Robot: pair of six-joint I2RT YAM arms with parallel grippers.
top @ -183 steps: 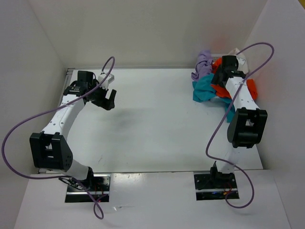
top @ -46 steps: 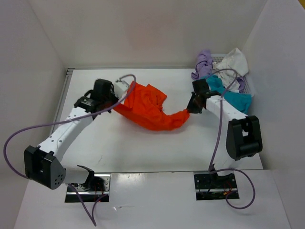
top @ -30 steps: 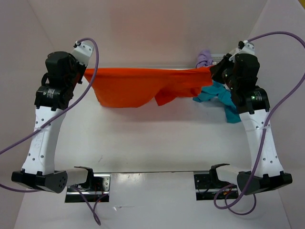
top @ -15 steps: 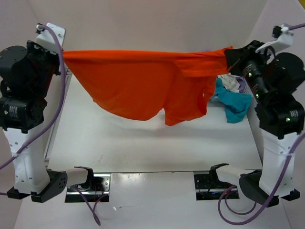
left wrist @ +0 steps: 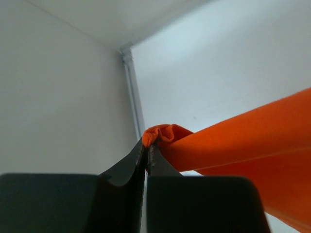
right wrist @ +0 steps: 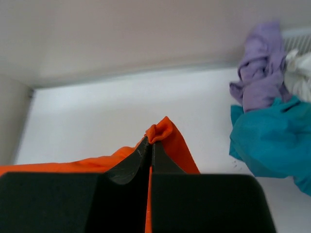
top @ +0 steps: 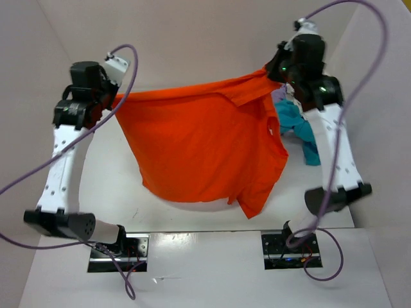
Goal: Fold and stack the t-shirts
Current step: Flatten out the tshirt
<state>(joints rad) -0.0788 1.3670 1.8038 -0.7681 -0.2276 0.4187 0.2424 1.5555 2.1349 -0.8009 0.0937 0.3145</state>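
Note:
The orange t-shirt [top: 205, 144] hangs spread in the air between both arms, its lower hem near the table's front. My left gripper [top: 117, 97] is shut on its upper left corner [left wrist: 163, 133]. At the upper right, my right gripper [top: 268, 72] is shut on the other top corner [right wrist: 163, 131]. The teal-blue t-shirt [top: 302, 131] [right wrist: 272, 136] lies crumpled at the back right. Beside it lie the lavender purple t-shirt [right wrist: 262, 68] and a bit of the off-white t-shirt [right wrist: 301, 68].
White walls close in on the left, back and right of the white table [top: 109, 186]. A strip of the white mesh basket [right wrist: 296, 36] shows behind the pile. Purple cables [top: 38, 179] loop beside each arm.
Both arms have come lower and closer together since half a second ago. The orange t-shirt now hangs longer and flatter, reaching toward the table's front edge.

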